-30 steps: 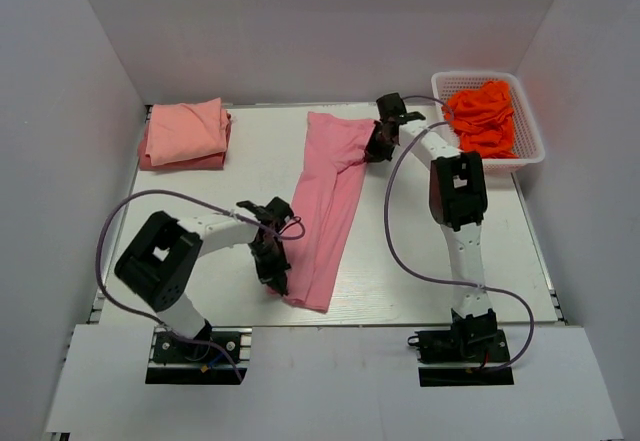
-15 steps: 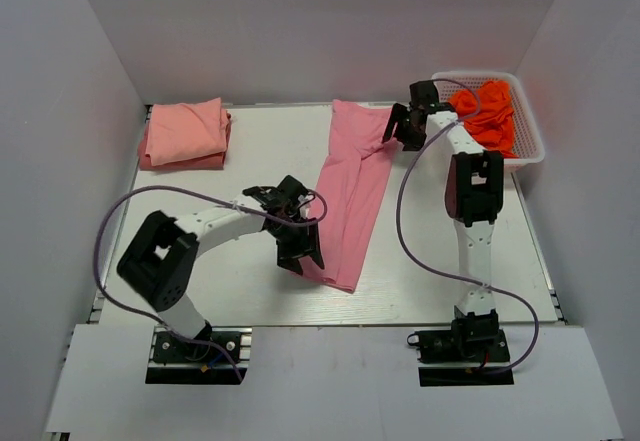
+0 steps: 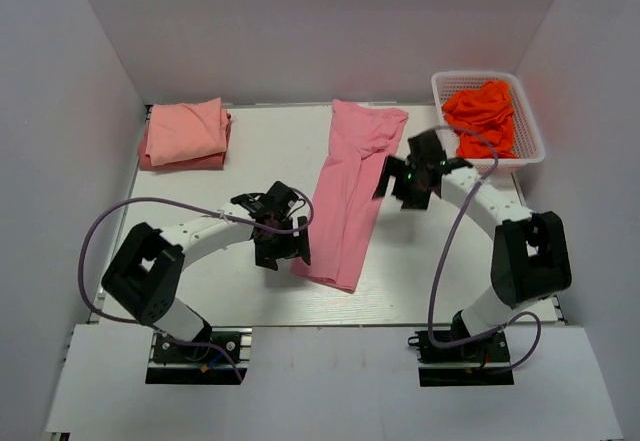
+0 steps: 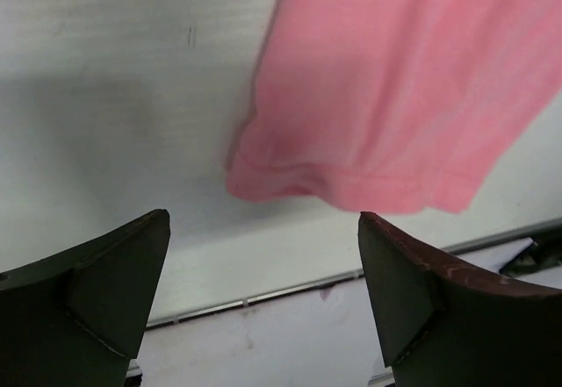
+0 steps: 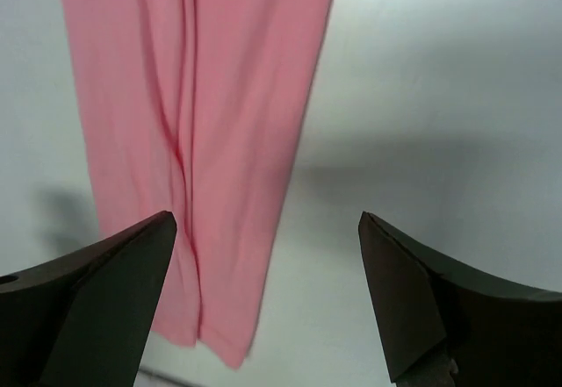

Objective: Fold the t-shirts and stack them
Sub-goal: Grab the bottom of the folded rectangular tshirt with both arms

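Rose-pink cotton t-shirt (image 3: 352,196), folded lengthwise into a long narrow strip, lies on the middle of the white worktop (image 3: 250,161). It runs at a slight slant from the far edge toward the near edge, with its far end bunched and wrinkled. A paler salmon-pink t-shirt (image 3: 185,133) sits folded into a compact rectangle at the far left corner, well apart from the strip.

The left pincer (image 3: 282,251) is just beside the strip's near left corner. In the left wrist view its two dark fingers (image 4: 97,290) stand wide apart with nothing between them. The shirt's near hem (image 4: 395,97) lies ahead of them on the worktop, its corner slightly curled.

The right pincer (image 3: 403,179) is just to the right of the strip at about mid-length. Its wrist view also shows the fingers (image 5: 439,308) spread wide and empty. There the pink strip (image 5: 202,141) runs along the left side of that view, with a crease down its length, and a soft shadow lies on the bare worktop beside it. Whether either pincer touches the cloth cannot be told from above.

At the far right corner stands a white plastic lattice basket (image 3: 528,141) holding a heap of crumpled bright orange garments (image 3: 482,116).
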Tool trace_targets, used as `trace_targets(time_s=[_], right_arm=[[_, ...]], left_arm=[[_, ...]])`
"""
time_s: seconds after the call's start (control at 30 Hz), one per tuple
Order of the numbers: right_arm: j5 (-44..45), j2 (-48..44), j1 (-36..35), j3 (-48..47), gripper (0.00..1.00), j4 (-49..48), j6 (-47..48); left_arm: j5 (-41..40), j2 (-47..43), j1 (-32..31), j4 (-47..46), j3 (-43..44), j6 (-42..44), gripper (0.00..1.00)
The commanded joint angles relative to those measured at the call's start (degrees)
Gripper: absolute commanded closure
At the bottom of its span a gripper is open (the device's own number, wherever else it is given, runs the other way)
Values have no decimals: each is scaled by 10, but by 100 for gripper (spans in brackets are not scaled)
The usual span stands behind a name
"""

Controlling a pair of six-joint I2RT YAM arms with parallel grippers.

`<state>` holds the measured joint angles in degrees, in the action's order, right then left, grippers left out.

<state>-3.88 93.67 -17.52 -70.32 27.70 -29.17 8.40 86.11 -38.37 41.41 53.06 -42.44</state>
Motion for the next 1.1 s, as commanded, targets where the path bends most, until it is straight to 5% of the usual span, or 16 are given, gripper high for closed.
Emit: trace_targets(time_s=[0.0, 0.1, 0.17, 0.4, 0.53, 0.67, 0.8, 0.83, 0.87, 1.07], right_arm=[[-97, -52, -47, 130, 10, 24, -64], [-151, -100, -96, 227, 10, 2, -120], [-176, -117, -115, 268, 10, -15, -140], [-220, -84, -177, 272, 14, -27, -163], [-260, -53, -204, 272, 28, -61, -178], [-261, -45, -217, 280, 54, -70, -177], [-257, -34, -219, 289, 73, -72, -179], [-258, -24, -219, 291, 93, -78, -179], [-270, -21, -220, 294, 100, -84, -179], [-264, -67, -228, 334, 100, -70, -174]], left_arm=[[-9, 29, 0, -53, -8, 19, 5], [4, 59, 0, -72, -8, 19, 14], [13, 70, 0, -79, -14, 19, 29], [46, 76, -7, -106, -39, 14, 67], [51, 64, -7, -99, -51, 9, 85], [58, 36, -7, -94, -63, 1, 100], [58, 10, -7, -84, -74, -5, 100], [58, 5, -7, -84, -81, -12, 100], [67, -8, -7, -78, -91, -19, 100], [124, -85, -12, -111, -168, -44, 100]])
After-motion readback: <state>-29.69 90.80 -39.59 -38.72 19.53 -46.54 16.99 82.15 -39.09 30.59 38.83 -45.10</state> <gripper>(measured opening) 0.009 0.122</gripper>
